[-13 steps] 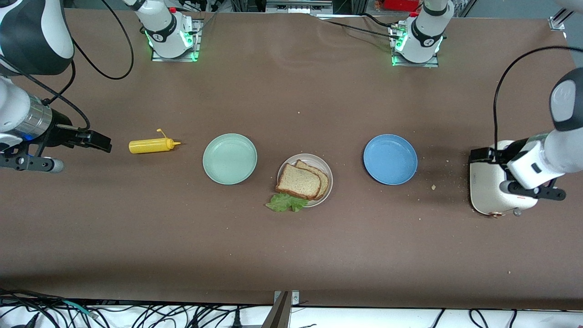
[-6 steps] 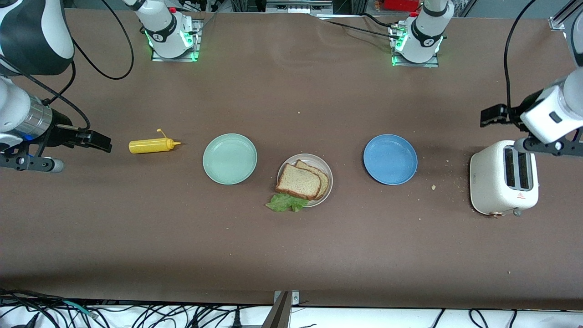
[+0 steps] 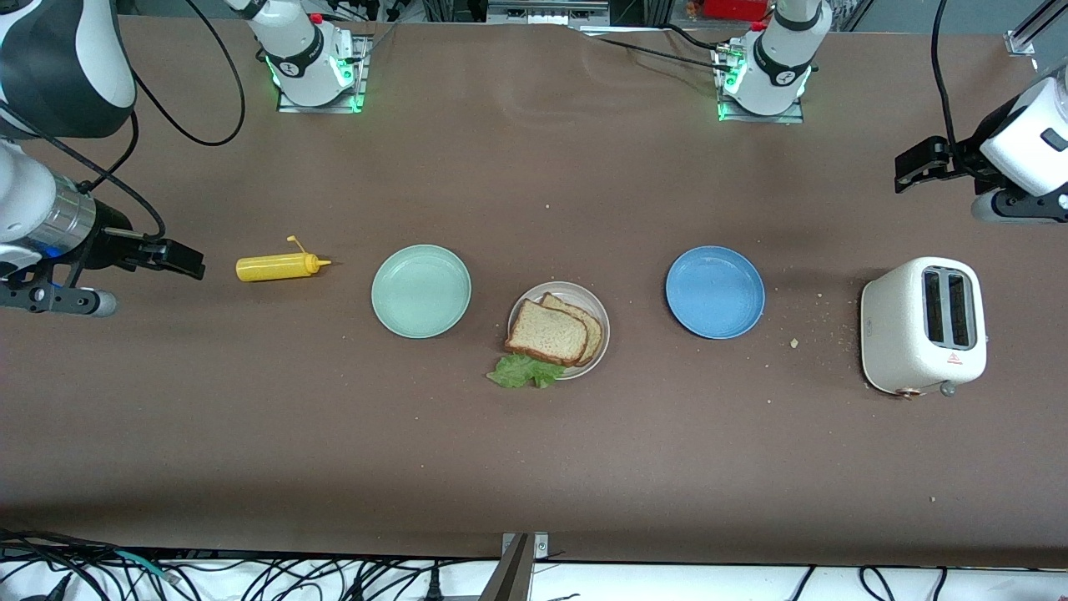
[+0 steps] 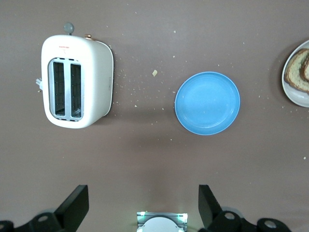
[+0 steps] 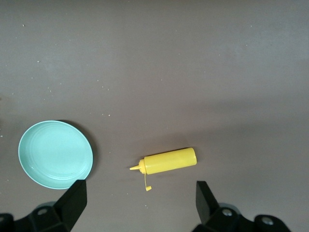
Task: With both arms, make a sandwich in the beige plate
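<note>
Overhead arrangement of a brown table [image 3: 534, 467] with three plates in a row. The beige plate [image 3: 599, 317] lies at the middle of the table, slightly nearer the front camera than its neighbours. It carries two overlapping slices of wholegrain bread [image 3: 546, 331]. A ruffled lettuce leaf [image 3: 524, 371] lies partly under the nearer slice and hangs over the plate's nearer rim onto the table.

The mint-green plate [image 3: 421, 291] lies beside the beige plate toward the right arm's end. The blue plate [image 3: 715, 291] lies beside it toward the left arm's end. Both hold nothing.

A yellow squeeze bottle [image 3: 279, 266] lies on its side near the mint-green plate, toward the right arm's end, its nozzle pointing at that plate. A white two-slot toaster [image 3: 924, 325] stands toward the left arm's end, with crumbs scattered between it and the blue plate.

The left gripper [image 4: 143, 205] hangs over bare table near the toaster, jaws spread and holding nothing. The right gripper [image 5: 141, 203] hangs over the table near the squeeze bottle, jaws likewise spread and holding nothing.
</note>
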Controlling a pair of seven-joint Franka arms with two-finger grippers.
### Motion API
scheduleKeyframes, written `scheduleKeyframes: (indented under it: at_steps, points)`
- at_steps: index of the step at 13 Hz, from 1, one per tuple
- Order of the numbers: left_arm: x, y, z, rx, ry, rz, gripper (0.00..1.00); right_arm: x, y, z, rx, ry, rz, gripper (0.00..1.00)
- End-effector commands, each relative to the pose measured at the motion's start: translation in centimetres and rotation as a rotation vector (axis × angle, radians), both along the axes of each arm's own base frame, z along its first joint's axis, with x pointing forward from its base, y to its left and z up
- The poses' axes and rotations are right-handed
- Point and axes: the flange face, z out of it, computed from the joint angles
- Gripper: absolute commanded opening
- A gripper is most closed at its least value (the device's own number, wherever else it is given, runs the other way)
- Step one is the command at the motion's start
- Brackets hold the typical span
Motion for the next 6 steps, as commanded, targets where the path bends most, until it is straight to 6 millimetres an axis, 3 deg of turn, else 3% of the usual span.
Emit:
scheduleKeyframes:
  at_steps: [1, 3, 6]
  points:
    - [0.0, 1.6, -0.4, -0.023, -0.041, 0.042, 1.0, -0.3, 0.0, 0.2, 0.013, -0.005, -0.008, 1.0]
    - [0.2, 3.6, -0.2, -0.087, -0.063, 0.086, 1.0, -0.3, 0.0, 0.2, 0.014, -0.006, -0.007, 1.0]
    - [-0.3, 4.0, -0.1, -0.109, -0.105, 0.105, 1.0, -0.3, 0.0, 0.2, 0.014, -0.006, -0.008, 1.0]
